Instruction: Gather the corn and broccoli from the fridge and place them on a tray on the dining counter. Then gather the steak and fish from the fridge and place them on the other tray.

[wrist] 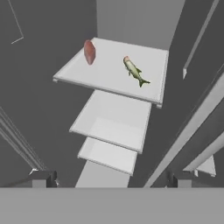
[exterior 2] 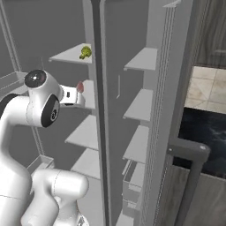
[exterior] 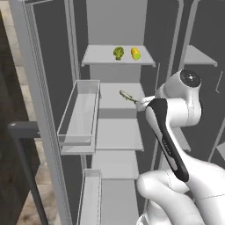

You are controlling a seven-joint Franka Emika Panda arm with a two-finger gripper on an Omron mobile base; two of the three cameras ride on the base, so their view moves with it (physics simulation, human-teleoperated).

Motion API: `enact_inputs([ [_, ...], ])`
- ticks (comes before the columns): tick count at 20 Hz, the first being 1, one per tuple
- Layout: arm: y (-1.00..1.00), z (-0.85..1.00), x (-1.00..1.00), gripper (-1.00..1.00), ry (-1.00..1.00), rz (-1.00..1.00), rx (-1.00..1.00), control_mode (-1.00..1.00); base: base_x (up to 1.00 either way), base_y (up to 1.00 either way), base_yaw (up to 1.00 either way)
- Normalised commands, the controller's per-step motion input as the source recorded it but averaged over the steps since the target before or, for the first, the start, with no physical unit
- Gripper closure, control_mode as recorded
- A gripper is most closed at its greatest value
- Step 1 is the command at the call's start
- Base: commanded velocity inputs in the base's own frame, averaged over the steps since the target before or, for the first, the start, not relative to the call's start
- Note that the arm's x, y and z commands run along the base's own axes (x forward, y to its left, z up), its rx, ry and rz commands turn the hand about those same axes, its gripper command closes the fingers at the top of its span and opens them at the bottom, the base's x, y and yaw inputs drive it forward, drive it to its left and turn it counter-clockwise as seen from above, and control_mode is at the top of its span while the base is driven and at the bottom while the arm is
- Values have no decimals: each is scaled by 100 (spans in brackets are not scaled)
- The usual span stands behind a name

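- Grey walls of the open fridge (exterior: 116,26) stand in front of you, with pale shelves one above another and a clear door bin (exterior: 81,114) on the left.
- On the top shelf (exterior: 117,57) in the left base view you see the broccoli (exterior: 118,53) and the corn (exterior: 136,53) side by side, near each other but apart; the corn is to the right.
- One shelf lower lies the fish (wrist: 135,71), and the steak (wrist: 89,51) rests on the same shelf, well apart from it, nearer to the shelf's other edge in the hand view.
- The gripper (wrist: 111,178) hangs in front of this shelf, above the lower shelves; its jaws are spread wide and hold nothing.
- In the right base view, a piece of the black desk (exterior 2: 207,132) shows past the fridge door.
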Motion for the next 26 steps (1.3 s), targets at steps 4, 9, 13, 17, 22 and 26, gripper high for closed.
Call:
enact_inputs([
  [4,0,0,0,-100,0,0,0,100,62,4,2],
  [9,0,0,0,-100,0,0,0,100,52,2,0],
  [13,0,0,0,-100,0,0,0,100,48,1,0],
  [17,0,0,0,-100,0,0,0,100,33,1,0],
  [22,2,-5,-2,-100,0,0,0,-100,1,0,0],
  [26,12,-33,-14,-100,10,1,0,-100,0,0,0],
])
